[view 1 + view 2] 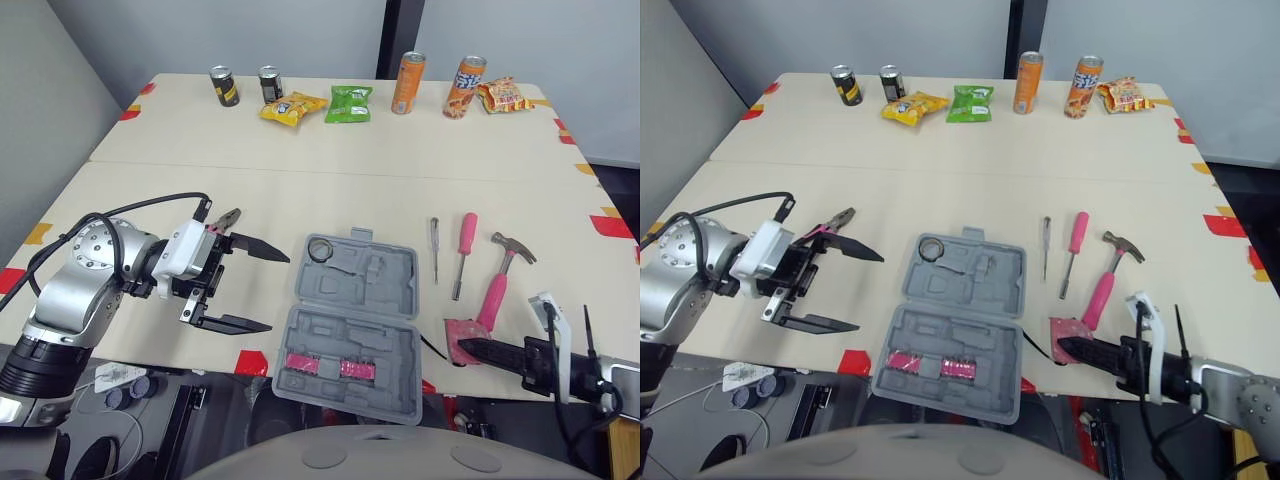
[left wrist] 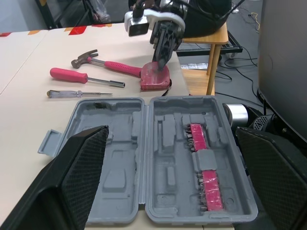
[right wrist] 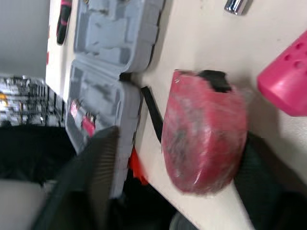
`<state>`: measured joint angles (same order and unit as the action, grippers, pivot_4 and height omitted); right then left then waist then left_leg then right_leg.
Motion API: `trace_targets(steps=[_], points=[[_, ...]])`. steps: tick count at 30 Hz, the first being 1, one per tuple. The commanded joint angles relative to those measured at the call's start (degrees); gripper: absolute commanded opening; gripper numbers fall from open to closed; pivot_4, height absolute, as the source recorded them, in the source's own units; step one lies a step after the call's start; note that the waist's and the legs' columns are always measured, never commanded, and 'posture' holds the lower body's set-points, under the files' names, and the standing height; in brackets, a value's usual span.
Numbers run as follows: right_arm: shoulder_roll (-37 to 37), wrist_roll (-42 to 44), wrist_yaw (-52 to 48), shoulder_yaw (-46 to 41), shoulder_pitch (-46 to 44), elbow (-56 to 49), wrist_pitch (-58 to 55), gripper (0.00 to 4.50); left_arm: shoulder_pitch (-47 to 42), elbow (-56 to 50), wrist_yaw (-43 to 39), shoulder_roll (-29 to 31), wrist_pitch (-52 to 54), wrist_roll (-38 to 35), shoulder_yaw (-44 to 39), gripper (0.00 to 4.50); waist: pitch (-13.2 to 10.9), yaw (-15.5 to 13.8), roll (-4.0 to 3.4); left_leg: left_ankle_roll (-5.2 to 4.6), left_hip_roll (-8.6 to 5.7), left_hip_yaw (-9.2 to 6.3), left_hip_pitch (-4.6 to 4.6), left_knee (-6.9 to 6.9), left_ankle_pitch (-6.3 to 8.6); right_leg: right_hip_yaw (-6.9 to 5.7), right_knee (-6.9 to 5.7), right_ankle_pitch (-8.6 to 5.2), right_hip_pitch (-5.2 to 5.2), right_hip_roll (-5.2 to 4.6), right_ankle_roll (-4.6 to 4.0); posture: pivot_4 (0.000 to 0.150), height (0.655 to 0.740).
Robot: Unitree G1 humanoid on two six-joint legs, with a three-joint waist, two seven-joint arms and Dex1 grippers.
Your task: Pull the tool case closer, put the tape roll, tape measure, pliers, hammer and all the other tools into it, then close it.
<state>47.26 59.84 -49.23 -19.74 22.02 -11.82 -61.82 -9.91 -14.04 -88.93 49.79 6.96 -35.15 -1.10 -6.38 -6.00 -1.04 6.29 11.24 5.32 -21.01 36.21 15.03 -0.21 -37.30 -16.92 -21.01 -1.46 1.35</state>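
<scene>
RISK | left gripper (image 1: 279, 293) spread at 9 o'clock of tool case (image 1: 350, 270); right gripper (image 1: 468, 347) spread round tape measure (image 3: 204, 132); your pull may tip the overhanging case off the table (image 1: 350, 150).

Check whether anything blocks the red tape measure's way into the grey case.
Nothing visible does. The right tool straddles the red plastic tape measure at the beige table edge; between it and the open grey plastic tool case lie bare table and its own black strap.
</scene>
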Motion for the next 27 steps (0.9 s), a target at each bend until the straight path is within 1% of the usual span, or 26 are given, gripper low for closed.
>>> trace_targets(steps=[1,3,4,6,7,9,13,15,18,23,27], points=[[3.4,-3.2,-7.5,-3.1,1.4,0.3,5.2,4.48,0.3,0.6,-2.2,0.1,-2.0,0.3,-0.3,4.50,0.0,0.0,-0.01,0.00,0.00,0.01,0.00,0.00,0.00,0.01,0.00,0.00,0.00,0.00,0.00,0.150,0.7400],[6.0,-7.2,-12.8,-3.3,3.0,1.5,10.2,4.48,0.4,0.9,-2.3,0.2,-2.4,0.4,-0.3,4.50,0.0,0.0,0.00,0.00,0.00,0.01,-0.01,0.00,0.00,0.00,0.00,0.00,0.00,0.00,0.00,0.150,0.7400],[7.1,-10.3,-15.8,-3.1,4.1,2.7,14.5,4.48,0.4,1.0,-2.4,0.3,-2.5,0.3,-0.4,4.50,0.0,0.0,0.02,-0.01,0.00,0.01,-0.01,0.01,0.00,0.00,0.00,0.00,0.00,-0.01,0.00,0.150,0.7400],[8.0,-14.8,-19.8,-2.8,5.1,5.0,21.4,4.48,0.3,1.1,-2.5,0.3,-2.8,0.2,-0.4,4.50,0.0,0.0,0.03,-0.01,0.00,0.00,-0.03,0.02,0.01,-0.02,0.02,0.00,0.00,-0.01,0.00,0.150,0.7400],[6.9,-17.2,-23.1,-3.3,4.8,6.8,28.3,4.48,0.2,1.3,-2.8,0.3,-3.0,0.1,-0.4,4.50,0.0,0.0,0.04,-0.01,0.00,0.00,-0.03,0.02,0.01,-0.02,0.02,0.00,0.00,-0.01,0.00,0.150,0.7400],[4.4,-20.8,-30.1,-3.5,2.8,10.6,42.0,4.48,0.1,1.6,-3.2,0.3,-3.4,-0.1,-0.4,4.50,0.0,0.2,0.04,-0.02,0.01,0.00,-0.03,0.01,0.01,-0.04,0.01,0.00,0.00,-0.02,0.00,0.150,0.7400],[3.7,-29.9,-39.5,0.8,-3.3,18.5,63.2,4.48,-0.2,2.0,-3.6,0.2,-4.1,-0.4,-0.2,4.50,0.0,1.3,0.05,-0.18,0.02,0.03,-0.02,0.08,0.03,-0.03,-0.12,-0.02,-0.03,-0.04,-0.04,0.150,0.7400],[3.5,-32.0,-42.5,3.4,-6.0,21.5,71.7,4.48,-0.3,2.0,-3.6,0.3,-4.1,-0.5,-0.1,4.50,0.1,1.7,0.04,-0.26,0.01,0.01,-0.01,0.13,0.03,-0.05,-0.25,-0.04,-0.03,-0.04,-0.07,0.150,0.7400],[3.7,-35.1,-43.3,9.1,-9.4,25.6,82.7,4.48,-0.3,1.7,-3.5,0.2,-4.0,-0.6,0.0,4.50,0.1,2.0,0.05,-0.31,0.01,-0.03,0.00,0.13,0.03,-0.08,-0.33,-0.06,-0.04,-0.03,-0.11,0.150,0.7400],[-0.1,-38.1,-41.4,14.2,-15.5,29.0,86.8,4.48,-0.4,1.2,-3.5,0.1,-4.5,-0.2,0.5,4.50,0.1,2.5,0.05,-0.33,0.02,-0.05,-0.02,0.23,0.02,-0.09,-0.40,-0.06,-0.05,-0.02,-0.12,0.150,0.7400],[-1.1,-41.2,-39.4,16.6,-18.7,32.8,88.9,4.48,-0.4,0.7,-3.1,0.3,-4.3,-0.4,0.4,4.50,0.1,2.6,0.05,-0.34,0.02,-0.06,-0.01,0.25,0.02,-0.09,-0.48,-0.09,-0.05,-0.02,-0.17,0.150,0.7400]])
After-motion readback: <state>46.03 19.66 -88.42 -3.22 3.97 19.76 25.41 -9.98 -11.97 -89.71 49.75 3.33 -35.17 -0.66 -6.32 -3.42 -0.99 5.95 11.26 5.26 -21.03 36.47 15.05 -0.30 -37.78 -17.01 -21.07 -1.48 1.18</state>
